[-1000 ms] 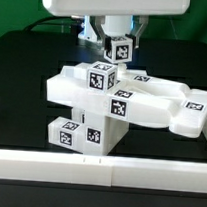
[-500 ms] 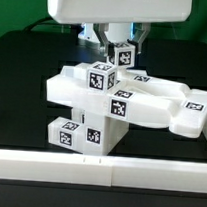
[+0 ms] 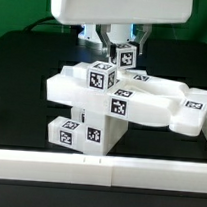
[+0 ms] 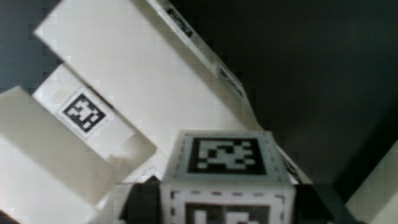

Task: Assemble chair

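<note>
One small cube (image 3: 122, 55) clamped in the hand (image 3: 120, 45), just above stacked chair parts (image 3: 132, 101).

No readable words or numbers; only black-and-white square tags on the white chair parts (image 3: 142, 99)

A black tabletop (image 3: 22, 96) filled the scene, matte and evenly lit. A white rail (image 3: 97, 171) ran along its near edge. The far background was green, on both sides of the exterior view.
</note>
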